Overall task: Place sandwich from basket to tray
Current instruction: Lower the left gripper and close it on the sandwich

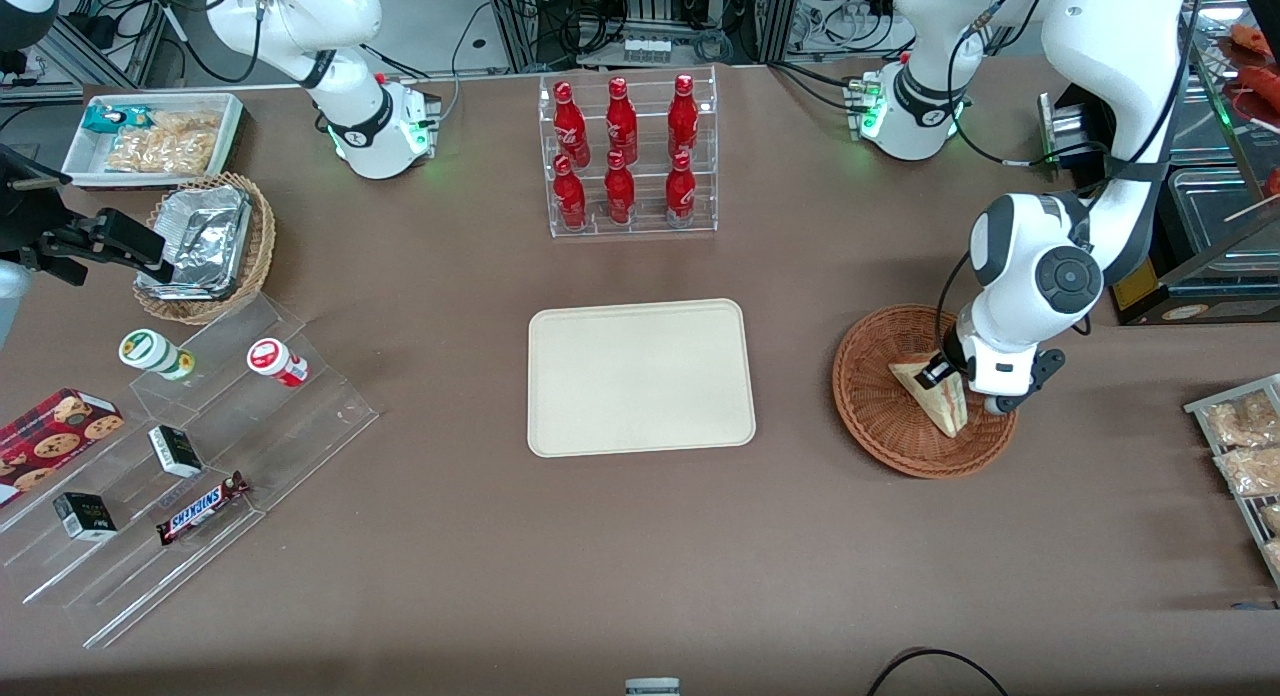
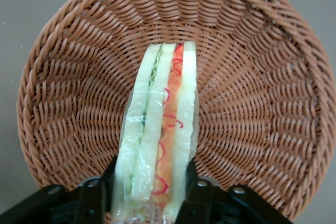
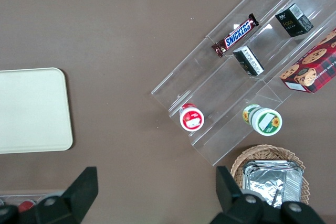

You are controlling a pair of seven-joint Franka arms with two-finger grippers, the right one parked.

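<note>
The sandwich (image 1: 940,401) (image 2: 160,129) is a wrapped pale wedge with red and light filling, standing on edge in the round reddish-brown wicker basket (image 1: 880,426) (image 2: 252,87). My gripper (image 1: 948,378) (image 2: 152,192) is down in the basket with a black finger pressed against each bread face, shut on the sandwich. The cream tray (image 1: 640,376) (image 3: 31,108) lies flat and bare at the table's middle, beside the basket toward the parked arm's end.
A clear rack of red bottles (image 1: 628,156) stands farther from the front camera than the tray. Toward the parked arm's end are a stepped acrylic display (image 1: 180,446) with snacks, a tan basket of foil trays (image 1: 205,246) and a white bin (image 1: 150,136). Bagged snacks (image 1: 1240,446) lie at the working arm's end.
</note>
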